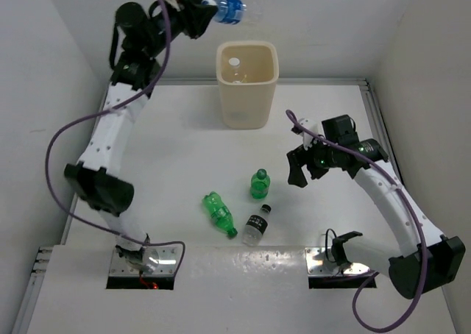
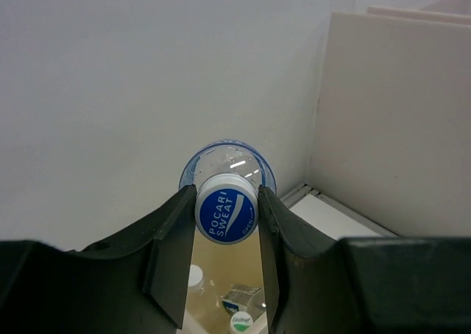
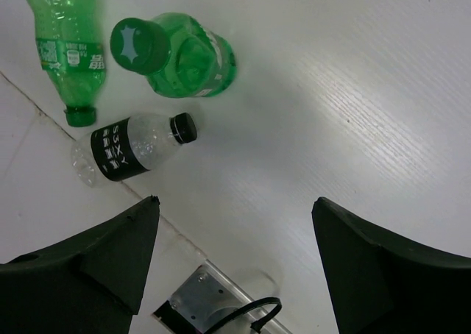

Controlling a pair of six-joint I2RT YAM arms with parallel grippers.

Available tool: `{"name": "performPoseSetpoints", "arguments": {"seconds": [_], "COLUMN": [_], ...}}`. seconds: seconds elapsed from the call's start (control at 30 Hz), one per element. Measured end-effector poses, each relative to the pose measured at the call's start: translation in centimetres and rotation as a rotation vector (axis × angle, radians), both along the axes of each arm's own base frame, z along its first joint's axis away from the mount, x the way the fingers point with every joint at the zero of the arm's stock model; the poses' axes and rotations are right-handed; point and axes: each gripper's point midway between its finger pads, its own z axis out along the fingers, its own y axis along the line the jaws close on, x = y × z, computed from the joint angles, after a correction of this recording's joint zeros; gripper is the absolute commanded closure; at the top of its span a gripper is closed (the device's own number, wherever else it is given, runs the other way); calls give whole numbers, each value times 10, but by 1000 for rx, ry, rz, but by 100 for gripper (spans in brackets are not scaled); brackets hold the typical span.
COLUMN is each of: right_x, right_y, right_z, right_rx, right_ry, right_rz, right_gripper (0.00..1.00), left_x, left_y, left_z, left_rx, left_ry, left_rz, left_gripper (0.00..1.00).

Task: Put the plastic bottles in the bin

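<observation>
- Drop time: the left claw (image 1: pixel 208 9) is clamped on the neck of the blue bottle (image 1: pixel 232 9), which is held aloft and lying level, cap toward the wrist camera (image 2: pixel 226 214).
- The bin (image 1: pixel 274 63) stands below this claw. Its cream inside shows between the fingers (image 2: pixel 173 253) in the wrist view, so the bottle appears to hang over the mouth or close to it.
- Step in hand, as judged: delivery of this bottle. The next move calls for the claw to spread once the bottle is squarely above the opening; let go too early and it may strike the rim.
- The right claw (image 1: pixel 303 168) hovers wide and empty above the desk (image 1: pixel 169 143), holding nothing.
- Ahead of the right claw, near one another but apart, wait an upright green bottle (image 3: pixel 176 54), a lying green bottle (image 3: pixel 66 47) and a dark-label bottle (image 3: pixel 132 150), also lying.
- The upright one is nearest this claw and looks the likeliest next pick.
- Count: one bin, two claws, one bottle in the air, three on the desk (two green, one clear).
- At least two more lie in the bin (image 2: pixel 239 302); the full number cannot be told.
</observation>
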Motion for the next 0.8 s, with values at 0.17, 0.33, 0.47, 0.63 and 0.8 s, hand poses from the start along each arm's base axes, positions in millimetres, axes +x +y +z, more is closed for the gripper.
{"name": "performPoseSetpoints", "arguments": {"seconds": [0.17, 0.33, 0.47, 0.63, 0.8], "right_x": [7, 9, 9, 7, 7], "right_y": [-9, -17, -19, -18, -17], "right_z": [0, 3, 5, 3, 4], "right_rx": [31, 58, 72, 80, 87], "right_ry": [36, 62, 71, 87, 90], "right_rz": [-71, -115, -126, -126, -123], "right_gripper": [18, 18, 18, 18, 18], "left_x": [56, 87, 104, 115, 118], "left_y": [-66, -96, -91, -89, -99], "left_z": [-54, -136, -171, -209, -234], "left_rx": [38, 130, 191, 285, 362], "left_ry": [90, 253, 311, 357, 365], "left_rz": [-61, -44, 17, 70, 82], "left_gripper": [100, 100, 100, 100, 100]}}
